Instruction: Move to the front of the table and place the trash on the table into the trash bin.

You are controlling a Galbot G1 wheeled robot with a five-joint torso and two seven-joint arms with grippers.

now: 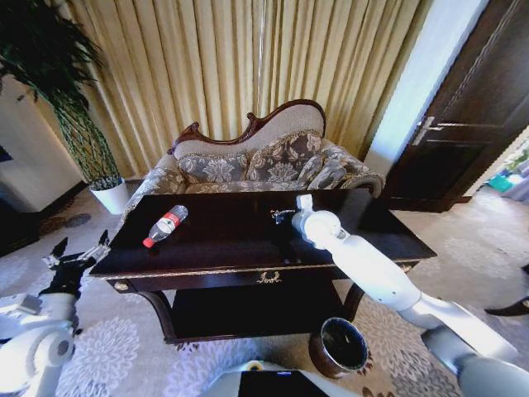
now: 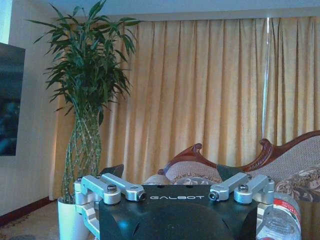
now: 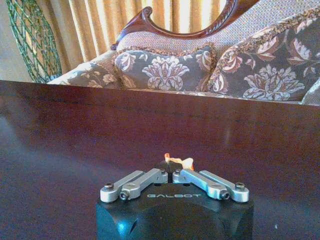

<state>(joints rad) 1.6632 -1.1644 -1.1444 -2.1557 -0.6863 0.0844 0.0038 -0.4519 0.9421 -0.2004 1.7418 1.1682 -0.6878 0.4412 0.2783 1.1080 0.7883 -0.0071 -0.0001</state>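
The right gripper (image 1: 283, 215) was extended over the table (image 1: 248, 248), approx. mid-top, w/ its arm reaching in from the right. In the right wrist view the fingers (image 3: 172, 167) were seen pressed together, pinching an orange scrap (image 3: 176, 161) just above the dark tabletop (image 3: 75, 150). The bottle (image 1: 165, 225) was lying on its side on the table's left part, red cap toward the front edge, well apart from the right gripper. The bin (image 1: 340, 346) was standing on the carpet by the table's front right leg. The left gripper (image 1: 78, 252) was held off the table's left end, above the floor, fingers (image 2: 111, 171) spread wide w/ nothing between them. In the left wrist view the bottle (image 2: 280, 220) was seen just beside it. A sofa (image 1: 264, 161) was set behind the table, a plant pot (image 1: 111, 196) to the left.
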